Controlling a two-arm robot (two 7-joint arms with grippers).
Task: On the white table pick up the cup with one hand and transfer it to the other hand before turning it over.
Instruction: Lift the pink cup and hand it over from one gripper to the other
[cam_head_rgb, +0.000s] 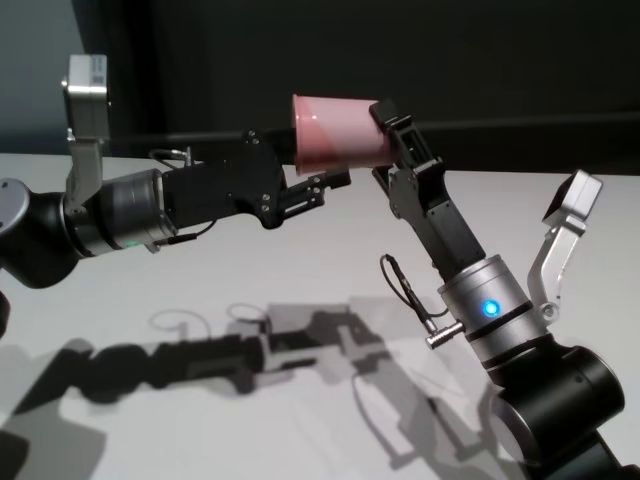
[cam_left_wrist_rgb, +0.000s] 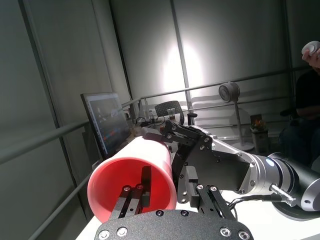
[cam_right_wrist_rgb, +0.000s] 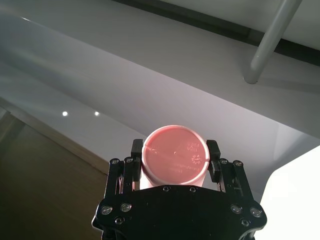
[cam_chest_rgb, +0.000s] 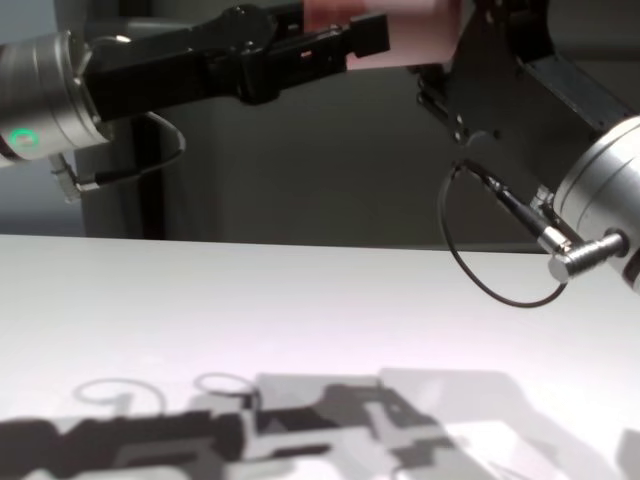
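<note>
- Here the cup (cam_head_rgb: 338, 131), upper centre of the head view, lies sideways well above the white table (cam_head_rgb: 300, 290); probably light, smooth plastic, best gripped across its base.
- The right gripper (cam_head_rgb: 388, 135) clamps that base.
- The left gripper (cam_head_rgb: 318, 188), fingers parted, has one finger inside the rim.

Pink cup (cam_head_rgb: 335, 132) aloft sideways, right gripper (cam_head_rgb: 385, 140) clamping it, left gripper (cam_head_rgb: 318, 190) alongside
</note>
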